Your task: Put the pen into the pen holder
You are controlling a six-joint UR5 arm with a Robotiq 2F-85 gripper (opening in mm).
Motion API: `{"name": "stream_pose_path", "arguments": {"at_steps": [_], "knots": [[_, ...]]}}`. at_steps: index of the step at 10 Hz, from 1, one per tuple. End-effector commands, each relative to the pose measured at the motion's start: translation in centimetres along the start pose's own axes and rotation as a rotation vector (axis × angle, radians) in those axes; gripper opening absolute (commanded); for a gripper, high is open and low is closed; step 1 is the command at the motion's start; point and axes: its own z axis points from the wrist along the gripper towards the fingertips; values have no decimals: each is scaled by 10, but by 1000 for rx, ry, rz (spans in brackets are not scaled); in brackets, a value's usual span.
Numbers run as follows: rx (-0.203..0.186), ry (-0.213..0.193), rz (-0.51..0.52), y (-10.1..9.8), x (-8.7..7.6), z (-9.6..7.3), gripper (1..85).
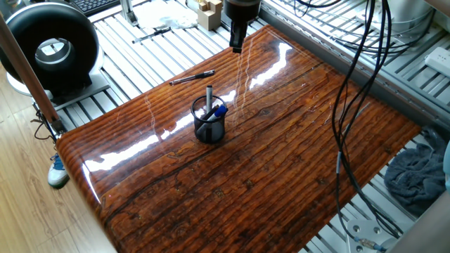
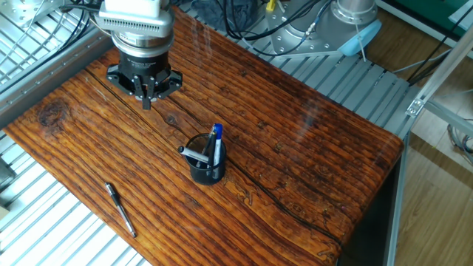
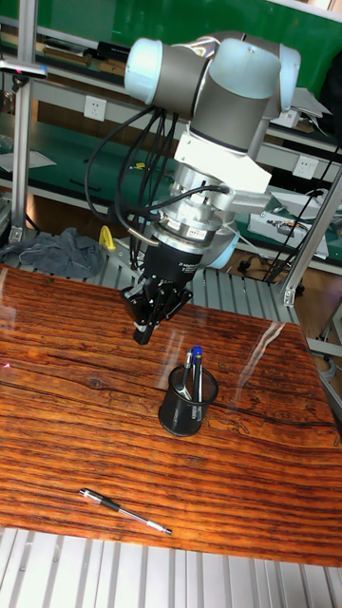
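The pen (image 1: 191, 77) (image 2: 120, 210) (image 3: 123, 511) is slim and dark and lies flat on the wooden table, near the edge. The pen holder (image 1: 209, 121) (image 2: 206, 161) (image 3: 187, 389), a black mesh cup, stands upright mid-table with a grey pen and a blue-capped pen in it. My gripper (image 1: 238, 48) (image 2: 145, 100) (image 3: 142, 334) hangs above the table, well away from the pen and to one side of the cup. Its fingers point down, are pressed together and hold nothing.
The wooden table (image 1: 281, 154) sits on a slatted metal frame. Black cables (image 1: 351, 105) hang over its right side. A round black device (image 1: 53, 49) stands off the table at the left, and small wooden blocks (image 1: 209, 14) lie beyond the far edge.
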Motion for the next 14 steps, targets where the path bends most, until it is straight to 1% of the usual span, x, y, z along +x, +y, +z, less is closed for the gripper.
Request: {"name": "stream_pose_path", "arguments": {"at_steps": [1, 2, 3, 4, 5, 6, 7, 8, 9, 10, 11, 12, 13, 14], "knots": [[-44, 23, 73, 10, 6, -1, 13], [-17, 83, 77, 4, 22, -2, 13], [100, 54, 90, -27, 16, -3, 13], [70, 7, 175, -19, 4, -2, 13], [13, 35, 199, -4, 10, -1, 13], [35, 37, 178, -10, 11, -1, 13], [30, 76, 186, -7, 21, -2, 13], [40, 81, 145, -10, 23, -2, 13], [-18, 126, 111, 5, 33, -3, 13], [-57, 123, 128, 15, 32, -3, 13], [-90, 153, 166, 25, 38, -5, 13], [-98, 145, 180, 27, 36, -5, 13], [-75, 120, 205, 20, 29, -1, 13], [-62, 117, 156, 14, 27, 3, 13]]}}
